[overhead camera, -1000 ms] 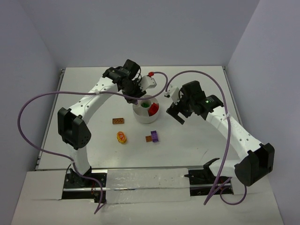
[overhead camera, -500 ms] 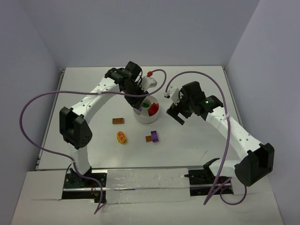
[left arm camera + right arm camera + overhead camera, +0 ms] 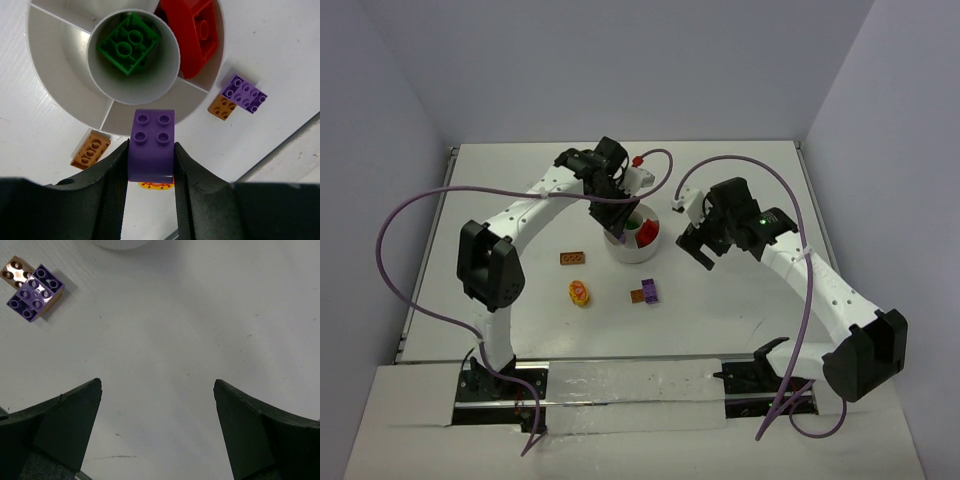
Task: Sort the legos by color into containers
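My left gripper (image 3: 151,150) is shut on a purple brick (image 3: 151,142) and holds it above the near rim of the white round dish (image 3: 55,95). The dish (image 3: 620,247) has a green brick (image 3: 129,43) in its centre well and a red brick (image 3: 196,34) in one wedge. On the table lie a purple brick joined to a small brown-orange one (image 3: 646,291), a brown-orange brick (image 3: 573,259) and the round yellow-and-red piece (image 3: 579,293). My right gripper (image 3: 698,243) is open and empty, just right of the dish.
The small red piece (image 3: 641,158) behind the dish is a cable fitting on the left arm's wrist. The white table (image 3: 740,300) is walled at the back and both sides. The purple and brown-orange pair also shows in the right wrist view (image 3: 32,291).
My left gripper has moved right and nearer over the dish with the purple brick in it. The right arm has barely moved.
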Robot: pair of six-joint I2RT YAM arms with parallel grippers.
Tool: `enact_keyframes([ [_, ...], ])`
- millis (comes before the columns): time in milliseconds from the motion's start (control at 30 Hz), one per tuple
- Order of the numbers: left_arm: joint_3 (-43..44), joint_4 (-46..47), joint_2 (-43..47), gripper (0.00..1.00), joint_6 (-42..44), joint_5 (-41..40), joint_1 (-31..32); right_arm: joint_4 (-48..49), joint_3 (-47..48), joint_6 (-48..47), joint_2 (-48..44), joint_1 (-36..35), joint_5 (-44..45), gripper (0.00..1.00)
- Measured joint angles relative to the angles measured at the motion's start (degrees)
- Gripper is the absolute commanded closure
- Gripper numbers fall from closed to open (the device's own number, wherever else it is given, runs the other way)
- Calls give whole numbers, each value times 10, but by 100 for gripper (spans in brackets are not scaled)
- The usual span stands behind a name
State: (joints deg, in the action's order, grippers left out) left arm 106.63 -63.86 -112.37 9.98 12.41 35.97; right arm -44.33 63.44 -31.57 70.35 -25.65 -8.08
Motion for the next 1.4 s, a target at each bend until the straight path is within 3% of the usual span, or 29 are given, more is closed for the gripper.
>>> enact_keyframes([
  [133,0,6,-8,60,-16,-5,0,0,-3,3,-1,0,-1,0],
  [200,0,8,-11,48,-22,-7,0,0,-3,5,-1,0,-1,0],
  [233,0,9,-11,48,-23,-8,0,1,-3,6,-1,0,-2,0],
  [267,0,10,-11,41,-25,-10,0,1,-3,9,-1,0,-2,0],
  [333,0,14,-11,38,-30,-13,0,1,-3,15,-1,0,-5,0],
  [433,0,15,-11,16,-35,-19,0,8,-11,33,-4,0,-14,0],
  [467,1,15,-11,14,-35,-22,0,11,-16,42,-6,0,-17,0],
  [767,31,19,14,16,-47,-34,-7,51,-62,171,-34,-9,-45,11],
  [933,0,67,106,14,-82,-37,-54,76,-69,290,-36,-92,25,26],
  [1100,-66,116,211,5,-124,-65,-123,91,-68,402,-12,-184,106,27],
  [1400,-159,183,277,3,-176,-79,-221,96,-63,504,81,-225,146,24],
])
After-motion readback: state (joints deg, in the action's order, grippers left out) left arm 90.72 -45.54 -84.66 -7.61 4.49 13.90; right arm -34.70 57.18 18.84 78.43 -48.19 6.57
